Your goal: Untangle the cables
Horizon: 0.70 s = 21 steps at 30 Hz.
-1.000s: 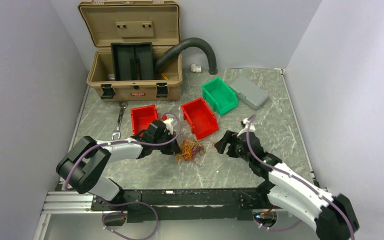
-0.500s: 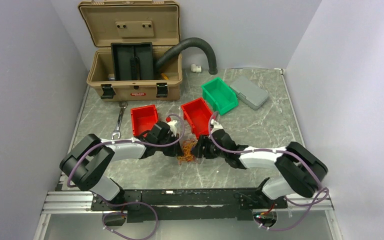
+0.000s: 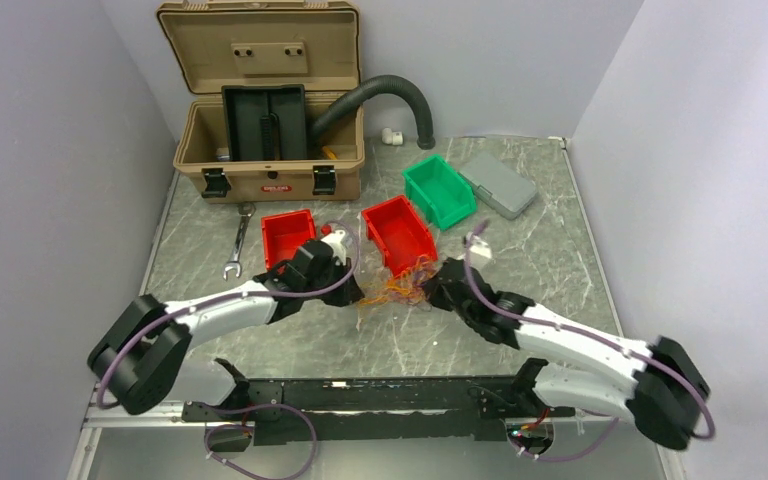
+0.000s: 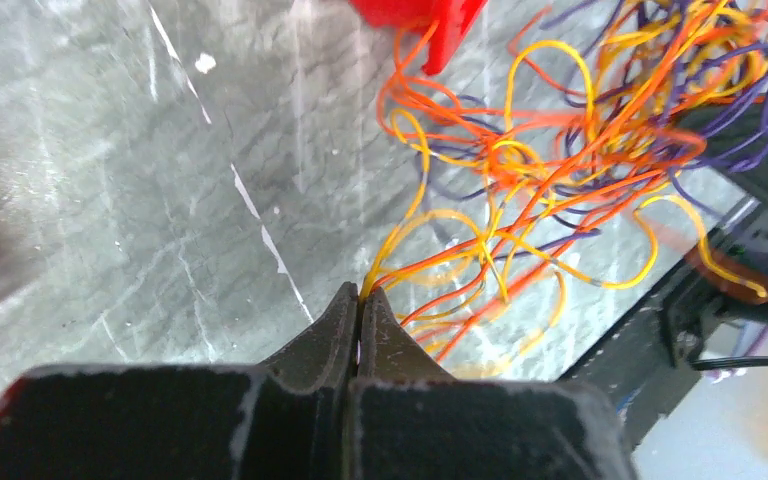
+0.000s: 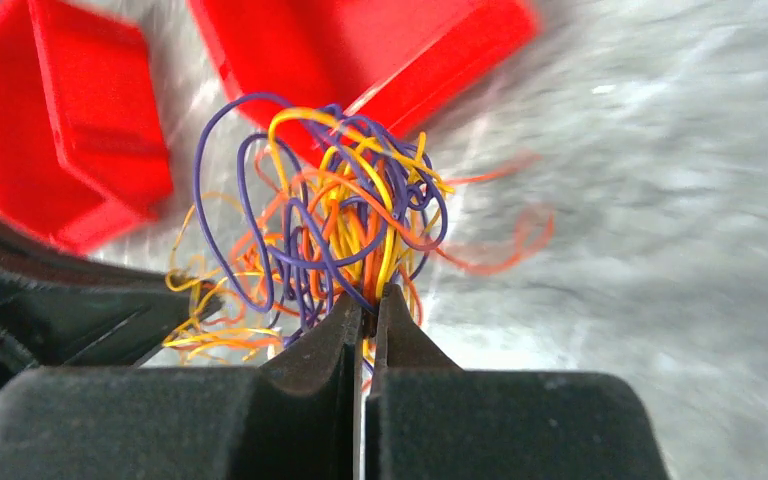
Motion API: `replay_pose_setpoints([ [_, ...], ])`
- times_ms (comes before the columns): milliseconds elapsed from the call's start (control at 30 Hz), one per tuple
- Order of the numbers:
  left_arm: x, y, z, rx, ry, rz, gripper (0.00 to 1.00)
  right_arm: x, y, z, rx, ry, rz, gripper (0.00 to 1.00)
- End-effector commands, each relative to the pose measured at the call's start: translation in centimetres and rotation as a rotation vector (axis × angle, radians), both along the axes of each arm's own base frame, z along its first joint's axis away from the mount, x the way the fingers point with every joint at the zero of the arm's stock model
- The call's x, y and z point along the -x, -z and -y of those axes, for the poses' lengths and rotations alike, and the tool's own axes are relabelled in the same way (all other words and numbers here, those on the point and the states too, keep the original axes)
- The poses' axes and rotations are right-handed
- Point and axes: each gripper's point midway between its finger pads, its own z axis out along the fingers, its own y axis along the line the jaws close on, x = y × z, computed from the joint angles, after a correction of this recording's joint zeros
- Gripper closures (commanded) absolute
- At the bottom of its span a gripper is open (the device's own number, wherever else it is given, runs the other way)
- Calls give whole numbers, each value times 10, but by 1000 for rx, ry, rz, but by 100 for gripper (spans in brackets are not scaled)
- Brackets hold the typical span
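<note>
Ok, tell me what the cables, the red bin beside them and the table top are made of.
The cables: probably thin wire in glossy plastic insulation; they hold springy loops. The red bin: moulded plastic, by its uniform colour and slight sheen. The table top: grey with pale veins, marble or a printed laminate; cannot tell which.

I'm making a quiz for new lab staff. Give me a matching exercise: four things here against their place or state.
1 toolbox
2 wrench
3 green bin
4 cables

A pinched by left fingers and right fingers
B lid open
C beside the grey case
D lying left of a red bin

Pairs: 1-B, 2-D, 3-C, 4-A
</note>
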Motion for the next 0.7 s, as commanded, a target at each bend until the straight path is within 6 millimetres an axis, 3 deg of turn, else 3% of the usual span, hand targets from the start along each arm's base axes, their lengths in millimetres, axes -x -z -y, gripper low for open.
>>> replay_pose_setpoints([
  [0,-6,12,-46,-116,-160,10,100,14,1,133,262,470,13,100],
  [67,-8,9,-53,-128,-182,22,100,27,-5,163,262,585,5,100],
  [233,-13,1,-69,-172,-263,43,100,38,-24,185,174,677,43,100],
  [400,-14,-2,-120,-317,-540,-15,100,56,-22,209,137,849,-8,100],
  [667,-3,-17,-135,-322,-563,11,100,58,-19,203,248,805,-83,100],
])
